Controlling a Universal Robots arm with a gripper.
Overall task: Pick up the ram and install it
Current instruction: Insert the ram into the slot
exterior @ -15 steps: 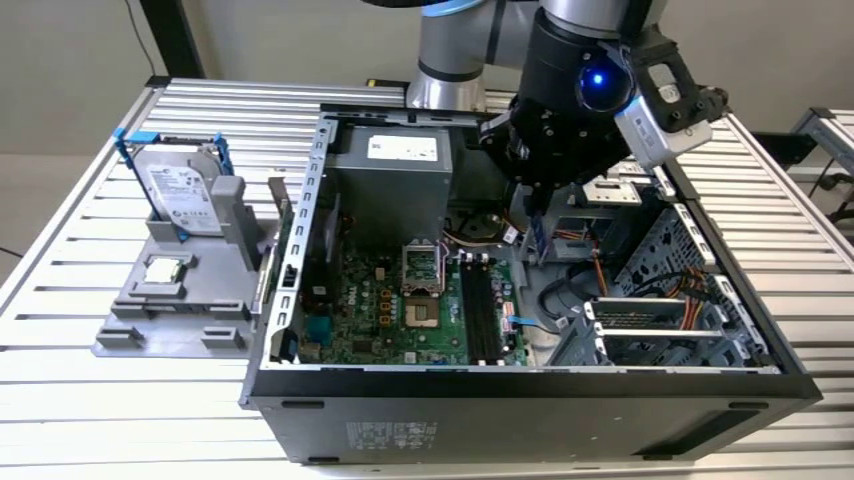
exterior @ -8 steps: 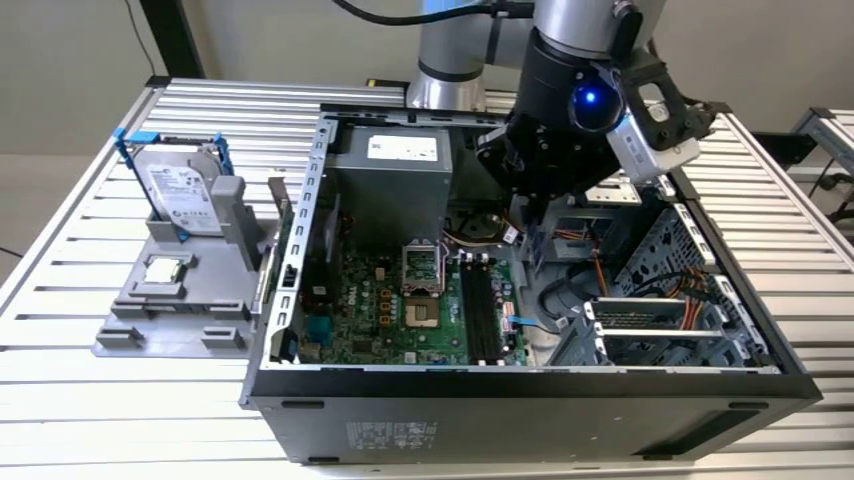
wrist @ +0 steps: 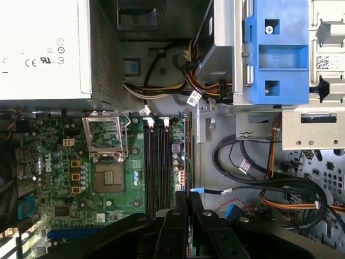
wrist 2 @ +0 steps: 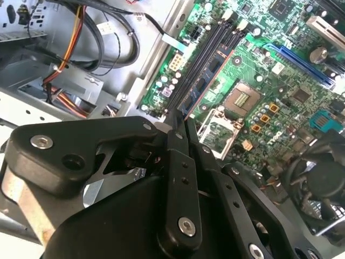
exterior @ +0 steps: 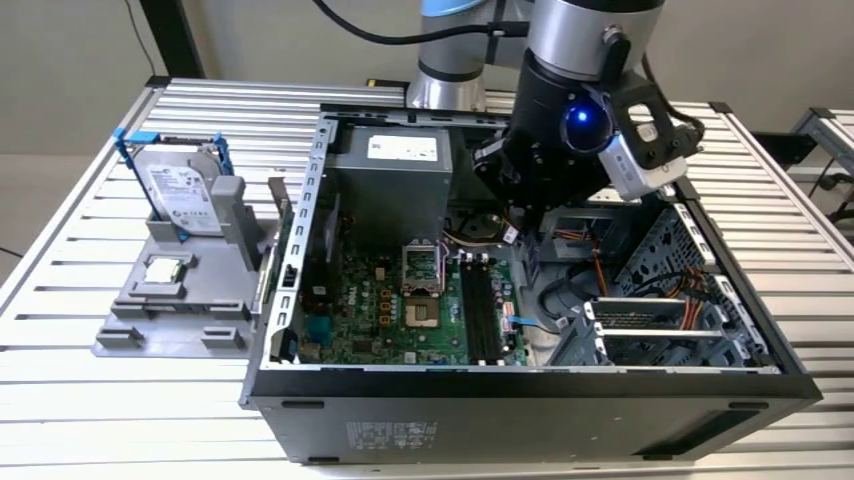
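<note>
In the exterior view, the memory slots (exterior: 478,300) are lying slightly toward the exterior view's left of the end effector (exterior: 514,222). The end effector is clenching the ram (wrist 2: 207,75) edge-on above the motherboard (exterior: 374,300), and the ram is not yet seated. If you are descending misaligned, the ram risks striking a slot wall. Further right, loose cables (exterior: 587,290) are risking a snag.
</note>
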